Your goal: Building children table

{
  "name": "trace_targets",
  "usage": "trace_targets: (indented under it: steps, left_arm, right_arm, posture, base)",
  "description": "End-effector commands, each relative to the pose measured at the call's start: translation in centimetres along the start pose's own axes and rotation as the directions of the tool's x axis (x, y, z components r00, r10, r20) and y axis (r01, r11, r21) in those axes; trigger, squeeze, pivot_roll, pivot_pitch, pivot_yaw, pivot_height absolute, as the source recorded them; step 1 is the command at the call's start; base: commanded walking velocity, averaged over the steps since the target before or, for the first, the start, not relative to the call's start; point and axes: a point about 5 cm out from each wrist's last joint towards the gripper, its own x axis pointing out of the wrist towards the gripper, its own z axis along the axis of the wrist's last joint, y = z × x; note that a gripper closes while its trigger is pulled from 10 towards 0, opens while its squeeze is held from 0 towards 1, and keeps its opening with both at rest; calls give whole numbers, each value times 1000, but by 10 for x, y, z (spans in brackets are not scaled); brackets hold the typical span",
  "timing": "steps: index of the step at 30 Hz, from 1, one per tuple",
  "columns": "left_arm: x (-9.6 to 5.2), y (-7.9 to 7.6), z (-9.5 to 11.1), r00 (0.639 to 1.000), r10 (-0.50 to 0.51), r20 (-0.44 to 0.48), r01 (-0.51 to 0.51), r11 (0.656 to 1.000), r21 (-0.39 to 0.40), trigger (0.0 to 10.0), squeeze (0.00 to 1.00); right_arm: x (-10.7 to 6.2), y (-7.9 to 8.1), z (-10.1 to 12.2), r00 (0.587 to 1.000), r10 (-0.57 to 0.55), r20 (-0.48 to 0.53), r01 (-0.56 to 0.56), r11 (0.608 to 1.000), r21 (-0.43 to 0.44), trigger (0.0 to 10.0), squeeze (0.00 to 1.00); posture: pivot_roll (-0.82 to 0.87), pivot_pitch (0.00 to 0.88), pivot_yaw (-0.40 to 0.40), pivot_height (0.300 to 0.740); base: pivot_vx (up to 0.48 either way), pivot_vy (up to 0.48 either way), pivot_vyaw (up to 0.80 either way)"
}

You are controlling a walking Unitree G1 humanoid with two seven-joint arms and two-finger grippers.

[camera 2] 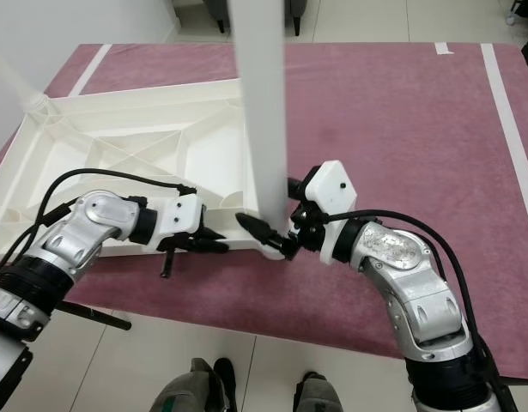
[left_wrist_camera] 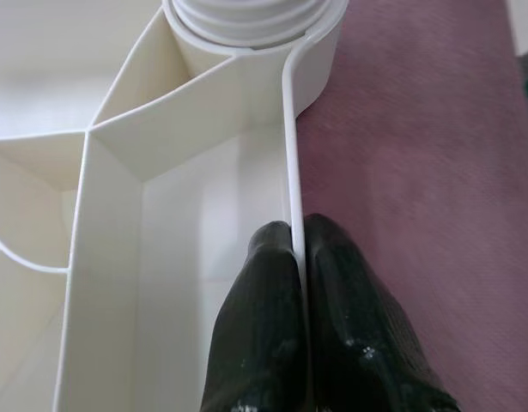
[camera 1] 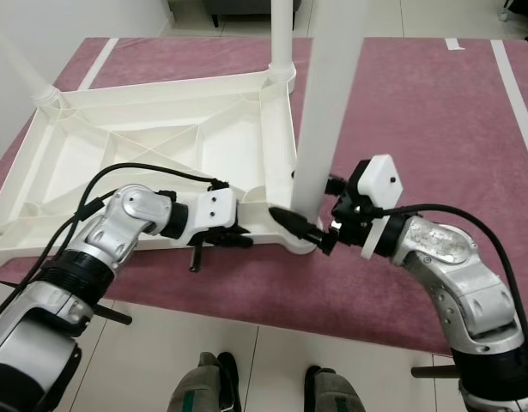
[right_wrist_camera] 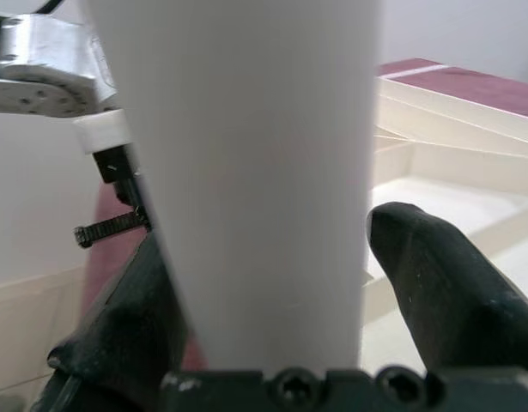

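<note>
The upturned white tabletop (camera 1: 160,142) lay on the maroon mat (camera 1: 435,112), its near corner at the mat's front edge. The right gripper (camera 1: 305,226) clasped the white leg (camera 1: 324,129) standing in that corner socket; the left gripper (left_wrist_camera: 296,257) pinched the tabletop's rim. A crooked twist could probably cross-thread or tip the leg. Open mat lay to the right; floor began just ahead.

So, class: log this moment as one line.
left gripper: shut on tabletop rim | right gripper: around table leg | leg in corner socket
</note>
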Motion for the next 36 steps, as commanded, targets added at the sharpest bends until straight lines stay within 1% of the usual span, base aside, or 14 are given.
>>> trace_targets:
  steps: [1, 3, 4, 5, 6, 13, 16, 17, 25, 28, 29, 31, 33, 36]
  left_arm:
    - [-12, -7, 13, 984, -175, -4, 175, 979, 101, 0, 0]
    - [-13, -8, 13, 985, -175, -7, 175, 980, 98, 0, 0]
    - [-14, -8, 12, 987, -161, -4, 161, 983, 87, 0, 0]
    - [-14, -8, 12, 987, -161, -4, 161, 983, 87, 0, 0]
    - [-13, -8, 11, 988, -155, -3, 154, 985, 84, 0, 0]
    - [-4, -1, 15, 996, -85, 35, 82, 995, 64, 0, 0]
    - [8, 13, 21, 997, 0, 82, -3, 999, 38, 0, 0]
    - [16, 25, 25, 993, 53, 108, -56, 998, 21, 0, 0]
    - [32, 50, 33, 978, 173, 119, -172, 985, -14, 0, 0]
    - [46, 61, 35, 968, 230, 103, -226, 973, -47, 0, 0]
    - [46, 61, 35, 968, 230, 103, -226, 973, -47, 0, 0]
    - [53, 63, 34, 967, 238, 91, -234, 971, -56, 0, 0]
    - [57, 65, 34, 967, 242, 84, -237, 970, -60, 0, 0]
    - [58, 65, 34, 966, 243, 83, -238, 969, -63, 0, 0]
  right_arm:
    - [5, 9, 1, 997, 75, 30, -76, 997, 23, 10000, 0]
    - [7, 10, 2, 996, 85, 38, -86, 996, 29, 10000, 0]
    - [8, 13, 1, 992, 112, 56, -115, 992, 51, 1255, 0]
    - [8, 13, 1, 992, 112, 56, -115, 992, 51, 1255, 0]
    - [8, 14, 1, 991, 121, 61, -125, 990, 60, 0, 0]
    - [6, 17, -8, 993, 111, 32, -113, 989, 90, 0, 0]
    - [7, 3, -32, 991, -86, -99, 93, 993, 69, 0, 0]
    - [7, -11, -48, 942, -275, -194, 286, 958, 30, 0, 0]
    - [-1, -28, -72, 745, -578, -334, 604, 796, -30, 0, 0]
    - [-18, -27, -93, 461, -765, -450, 839, 541, -61, 0, 0]
    - [-18, -27, -93, 461, -765, -450, 839, 541, -61, 0, 0]
    - [-25, -19, -103, 302, -814, -497, 923, 380, -61, 0, 0]
    - [-27, -12, -105, 219, -836, -502, 955, 290, -66, 0, 0]
    - [-23, -9, -102, 198, -852, -485, 966, 254, -52, 0, 0]
  posture:
    - [-46, 175, 144, 740]
    - [-46, 175, 144, 740]
    - [-44, 172, 142, 740]
    - [-44, 172, 142, 740]
    - [-45, 172, 141, 740]
    - [-54, 171, 142, 740]
    - [-62, 171, 145, 740]
    - [-63, 172, 146, 740]
    - [-72, 175, 155, 740]
    - [-83, 176, 162, 740]
    - [-83, 176, 162, 740]
    - [-85, 177, 163, 740]
    - [-85, 177, 163, 740]
    - [-89, 181, 168, 740]
  base:
    - [0, 0, 0]
    - [0, 0, 0]
    - [0, 0, 0]
    - [0, 0, 0]
    - [0, 0, 0]
    - [0, 0, 0]
    - [0, 0, 0]
    - [0, 0, 0]
    - [0, 0, 0]
    - [0, 0, 0]
    - [0, 0, 0]
    - [0, 0, 0]
    - [0, 0, 0]
    - [0, 0, 0]
